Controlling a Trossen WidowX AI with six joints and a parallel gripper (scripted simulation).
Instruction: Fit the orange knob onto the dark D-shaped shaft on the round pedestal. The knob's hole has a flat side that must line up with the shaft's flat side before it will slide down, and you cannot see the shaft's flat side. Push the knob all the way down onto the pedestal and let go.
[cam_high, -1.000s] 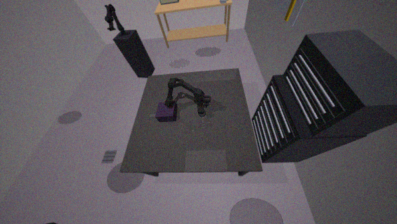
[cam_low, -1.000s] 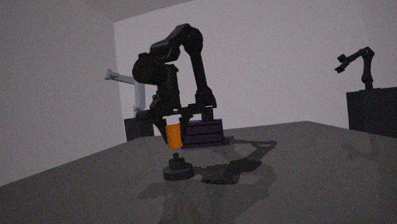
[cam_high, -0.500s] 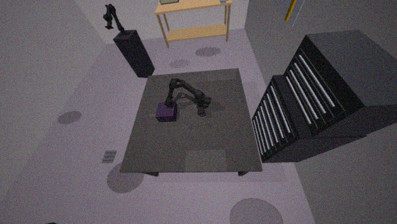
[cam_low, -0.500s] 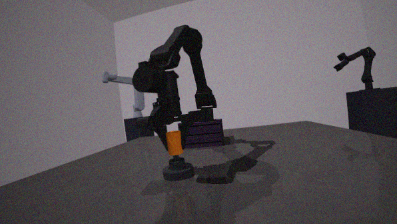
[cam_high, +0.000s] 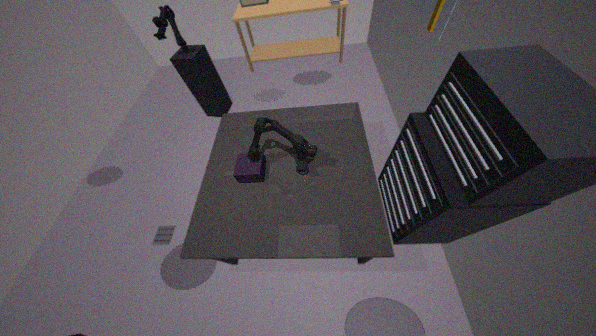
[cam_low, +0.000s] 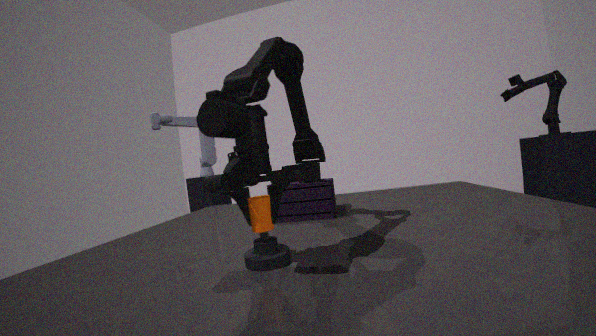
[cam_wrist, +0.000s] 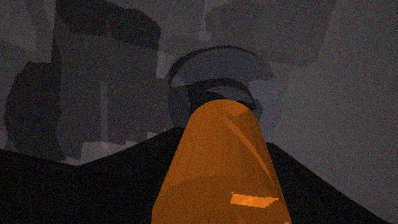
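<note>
The orange knob (cam_low: 261, 214) (cam_wrist: 220, 155) is upright, with a slight tilt in the exterior view. My gripper (cam_low: 261, 212) is shut on the knob, with a dark finger on each side of it. The round dark pedestal (cam_low: 267, 257) (cam_wrist: 220, 65) (cam_high: 302, 170) stands on the table below the knob. In the exterior view a short piece of the dark shaft (cam_low: 264, 235) shows between the knob's lower end and the pedestal's raised step. The knob's lower end is at the shaft's top; whether they touch or overlap I cannot tell. The hole and both flat sides are hidden.
A purple block (cam_high: 250, 168) (cam_low: 307, 200) stands at the arm's base on the grey table (cam_high: 240, 220). The arm's shadow falls on the table beside the pedestal. Another dark arm on a tall stand (cam_high: 202, 80) and a large dark rack (cam_high: 500, 115) are beyond the table.
</note>
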